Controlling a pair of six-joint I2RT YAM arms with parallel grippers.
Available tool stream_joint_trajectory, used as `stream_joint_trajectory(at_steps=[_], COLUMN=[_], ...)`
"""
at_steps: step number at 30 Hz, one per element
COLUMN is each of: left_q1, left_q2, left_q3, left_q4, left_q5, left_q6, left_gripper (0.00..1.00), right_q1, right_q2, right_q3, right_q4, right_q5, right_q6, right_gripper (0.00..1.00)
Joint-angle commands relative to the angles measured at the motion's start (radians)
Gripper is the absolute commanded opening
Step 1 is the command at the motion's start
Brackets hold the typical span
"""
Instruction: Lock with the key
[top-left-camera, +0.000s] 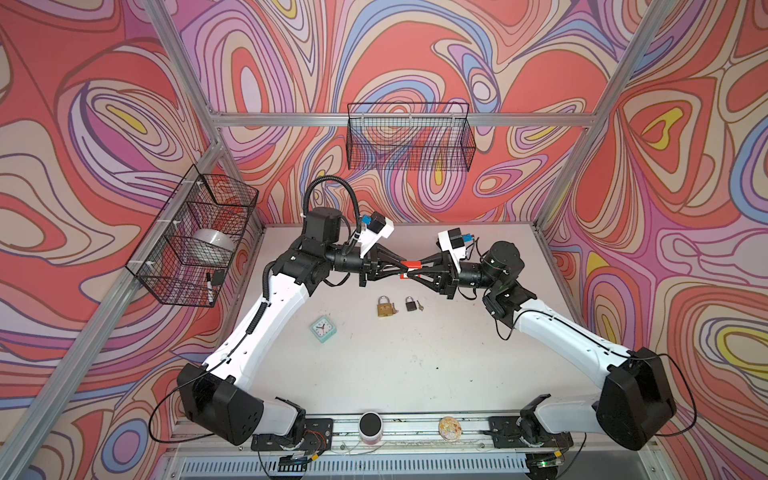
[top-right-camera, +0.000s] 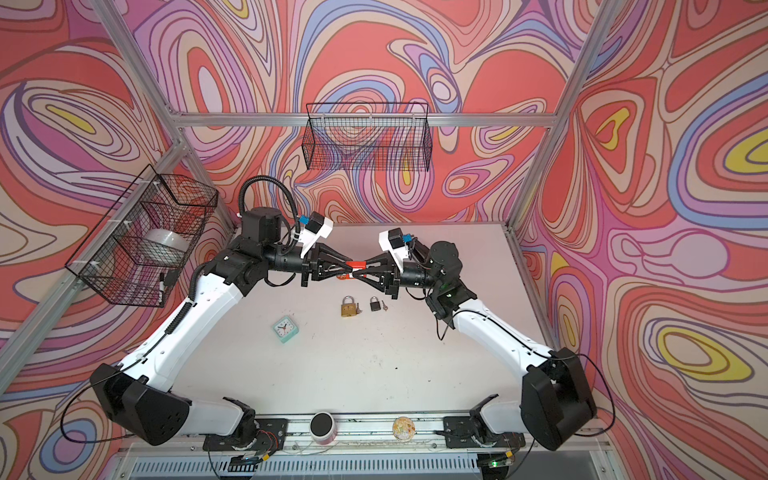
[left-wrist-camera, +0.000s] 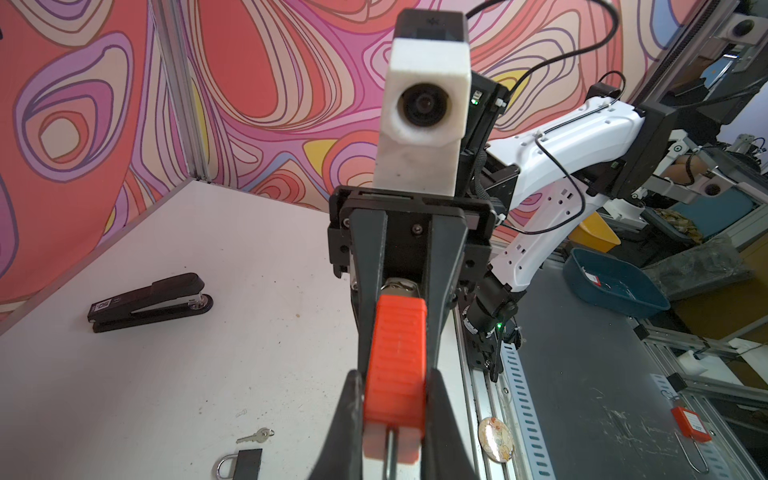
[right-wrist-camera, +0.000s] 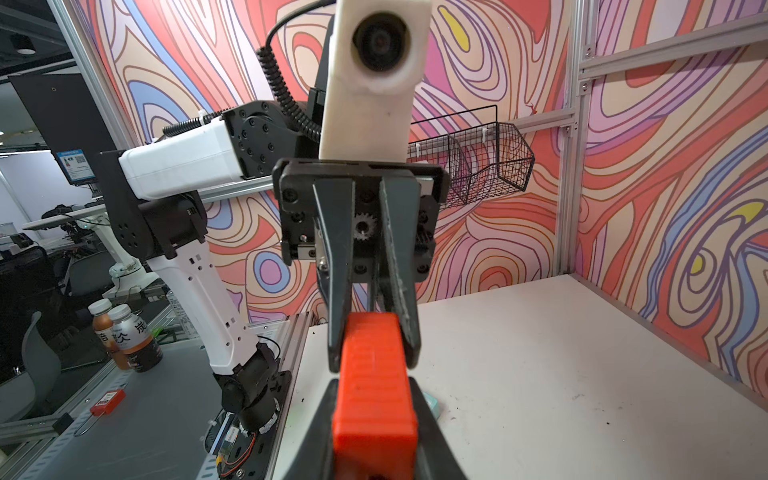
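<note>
The red padlock (top-left-camera: 412, 264) is suspended above the far part of the surface (top-left-camera: 374, 365), between both arms. The left tool (left-wrist-camera: 395, 390) is pressed onto its shackle end; the right tool (right-wrist-camera: 374, 403) pinches the opposite end. A loose key (top-left-camera: 421, 307) lies beside the black padlock (top-left-camera: 411, 304).

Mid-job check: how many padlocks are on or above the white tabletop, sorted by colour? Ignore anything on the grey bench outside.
red padlock: 1, held off the table
brass padlock: 1, lying on the table
black padlock: 1, lying on the table
Total: 3
</note>
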Motion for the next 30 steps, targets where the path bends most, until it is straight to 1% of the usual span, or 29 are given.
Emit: stream_joint_trajectory(at_steps=[1, 3, 4, 5, 6, 7, 10, 12, 16, 21, 30], left_q1=[-0.014, -0.014, -0.014, -0.015, -0.012, -0.012, -0.004, 0.002, 0.006, 0.007, 0.011], left_q2=[0.006, -0.002, -0.007, -0.011, -0.016, -0.019, -0.023, -0.024, -0.027, -0.027, -0.033], left_q3=[0.0, 0.001, 0.0, 0.0, 0.0, 0.0, 0.0, -0.001, -0.006, -0.015, -0.017], left_q4=[0.0, -0.012, -0.019, -0.02, -0.022, -0.022, -0.018, -0.011, 0.004, 0.004, 0.001], left_q5=[0.037, 0.028, 0.02, 0.011, 0.007, 0.001, -0.007, -0.007, -0.01, -0.009, -0.011], left_q6=[-0.02, 0.002, 0.011, 0.014, 0.022, 0.026, 0.028, 0.024, 0.022, 0.021, 0.023], left_gripper=[0.0, 0.0, 0.0, 0.0, 0.0, 0.0, 0.0, 0.0, 0.0, 0.0, 0.0], right_q1=[0.01, 0.01, 0.011, 0.011, 0.011, 0.011, 0.01, 0.009, 0.006, -0.012, -0.056], right_q2=[0.019, 0.015, 0.011, 0.006, 0.004, -0.003, -0.019, -0.037, -0.086, -0.143, -0.169], right_q3=[0.028, 0.026, 0.027, 0.029, 0.033, 0.033, 0.017, 0.009, -0.021, -0.034, -0.007], right_q4=[0.013, 0.004, -0.014, -0.037, -0.062, -0.081, -0.089, -0.108, -0.147, -0.182, -0.239], right_q5=[0.021, 0.036, 0.058, 0.071, 0.075, 0.088, 0.097, 0.11, 0.142, 0.159, 0.163], right_q6=[-0.024, -0.024, -0.022, -0.023, -0.028, -0.033, -0.03, -0.041, -0.058, -0.058, -0.081], right_gripper=[0.0, 0.0, 0.13, 0.3, 0.44, 0.5, 0.57, 0.61, 0.63, 0.65, 0.66])
